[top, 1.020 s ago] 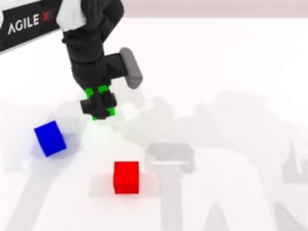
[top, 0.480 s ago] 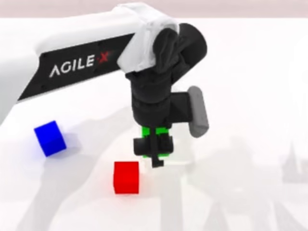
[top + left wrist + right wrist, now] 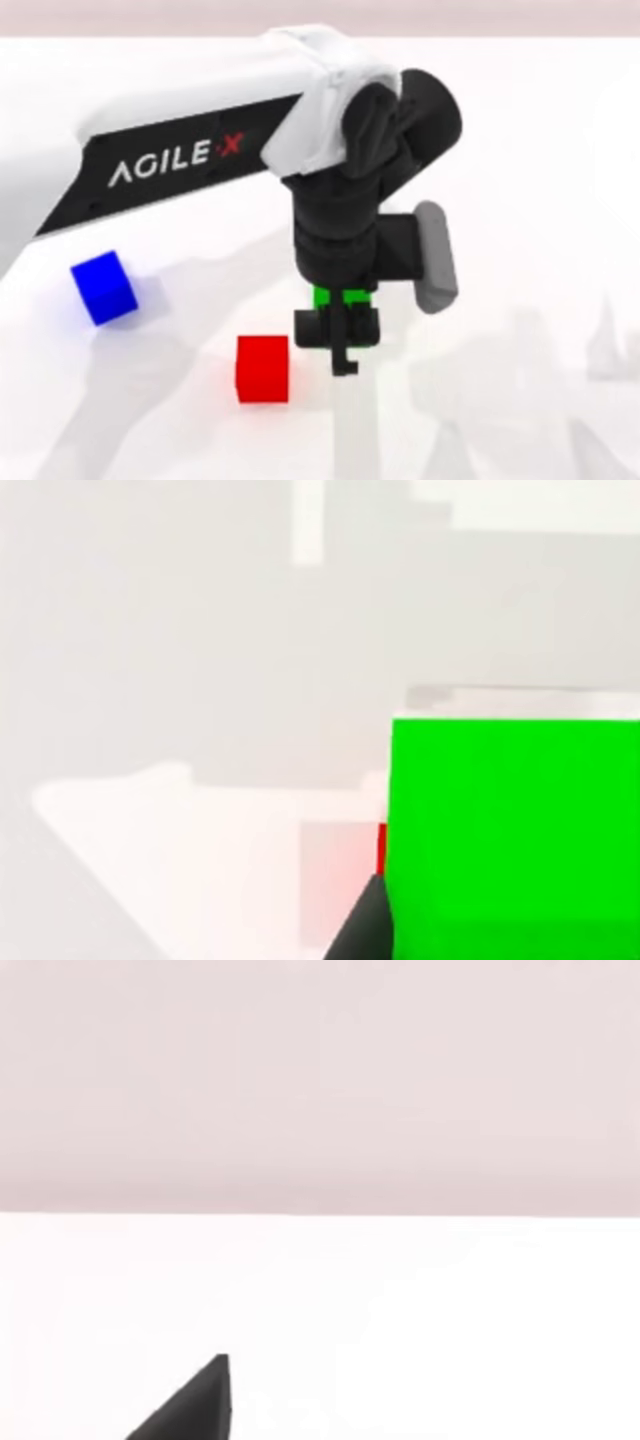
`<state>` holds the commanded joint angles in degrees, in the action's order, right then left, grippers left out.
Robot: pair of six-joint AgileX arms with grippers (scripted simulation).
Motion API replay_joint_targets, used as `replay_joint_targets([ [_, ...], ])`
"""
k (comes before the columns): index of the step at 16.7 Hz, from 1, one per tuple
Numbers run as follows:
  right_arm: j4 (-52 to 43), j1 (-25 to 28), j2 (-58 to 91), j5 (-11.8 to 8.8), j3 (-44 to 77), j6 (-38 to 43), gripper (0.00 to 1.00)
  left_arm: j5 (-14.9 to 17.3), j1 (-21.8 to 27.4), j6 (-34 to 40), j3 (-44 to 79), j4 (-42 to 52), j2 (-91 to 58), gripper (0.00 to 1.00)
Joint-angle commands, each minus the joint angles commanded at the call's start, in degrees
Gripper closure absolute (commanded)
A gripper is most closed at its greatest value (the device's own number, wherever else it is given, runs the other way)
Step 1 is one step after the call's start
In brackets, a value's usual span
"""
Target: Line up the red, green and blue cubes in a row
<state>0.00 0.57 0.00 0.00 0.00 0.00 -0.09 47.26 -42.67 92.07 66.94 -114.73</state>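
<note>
My left gripper point(image 3: 338, 335) is shut on the green cube point(image 3: 340, 296), which shows only as a green strip under the black wrist. It hangs just right of the red cube point(image 3: 263, 368), a small gap apart. In the left wrist view the green cube point(image 3: 510, 830) fills the space beside one dark fingertip point(image 3: 365, 930), with a sliver of the red cube point(image 3: 382, 848) behind it. The blue cube point(image 3: 104, 287) sits alone at the left, turned slightly. My right arm is out of the top view; its wrist view shows one dark fingertip point(image 3: 195, 1410) over bare table.
The left arm's white and black forearm point(image 3: 170, 150) reaches in from the left across the back of the table. Grey shadows lie over the white tabletop point(image 3: 540, 200) at the front and right.
The left gripper has carried the green cube rightward and toward the front, from behind the blue cube to just right of the red cube. The red and blue cubes have not moved.
</note>
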Motion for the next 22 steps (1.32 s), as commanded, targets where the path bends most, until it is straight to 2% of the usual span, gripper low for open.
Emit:
replay_joint_targets([
  [8,0.0,0.0,0.0,0.0,0.0,0.0,0.0,-0.01,0.31,0.24,-8.77,-13.24,-4.3,1.0],
  [12,0.0,0.0,0.0,0.0,0.0,0.0,0.0,-0.02,0.38,0.21,-9.25,-13.88,-4.59,1.0],
  [22,0.0,0.0,0.0,0.0,0.0,0.0,0.0,-0.02,0.38,0.21,-9.25,-13.88,-4.59,0.25],
])
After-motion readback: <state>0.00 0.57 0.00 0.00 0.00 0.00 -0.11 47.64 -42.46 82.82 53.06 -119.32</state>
